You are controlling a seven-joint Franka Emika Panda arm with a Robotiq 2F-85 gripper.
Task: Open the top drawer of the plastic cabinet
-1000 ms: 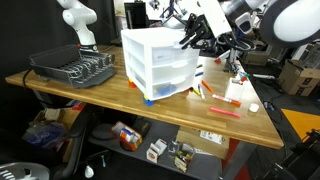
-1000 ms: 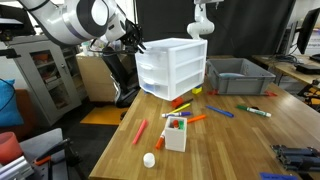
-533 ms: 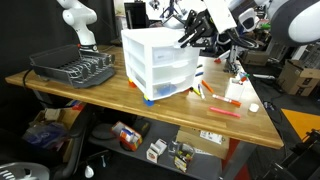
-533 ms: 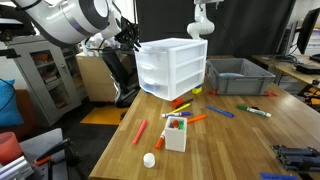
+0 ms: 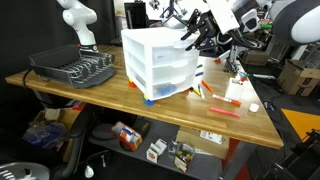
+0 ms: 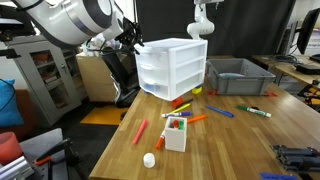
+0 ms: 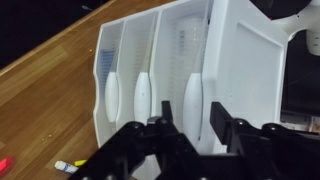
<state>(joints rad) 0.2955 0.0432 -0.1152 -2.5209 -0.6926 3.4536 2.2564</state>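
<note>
The white plastic cabinet with three drawers stands on the wooden table in both exterior views (image 5: 160,62) (image 6: 172,68). All drawers look shut. My gripper (image 5: 196,40) (image 6: 132,42) hovers level with the cabinet's top drawer, at its front. In the wrist view the cabinet (image 7: 240,60) lies sideways, with three oval handles in a row. The top drawer's handle (image 7: 192,95) is the rightmost. My gripper (image 7: 192,118) is open, its two black fingers (image 7: 167,118) on either side of that handle and close to the drawer front. I cannot tell if they touch it.
A black dish rack (image 5: 72,68) sits at one end of the table. A grey bin (image 6: 238,78) stands beside the cabinet. Loose markers (image 6: 222,112) and a small white box of markers (image 6: 175,133) lie on the table. A second white arm (image 6: 200,20) stands behind.
My gripper has shifted slightly in front of the cabinet's top drawer. The cabinet and its drawers have not moved.
</note>
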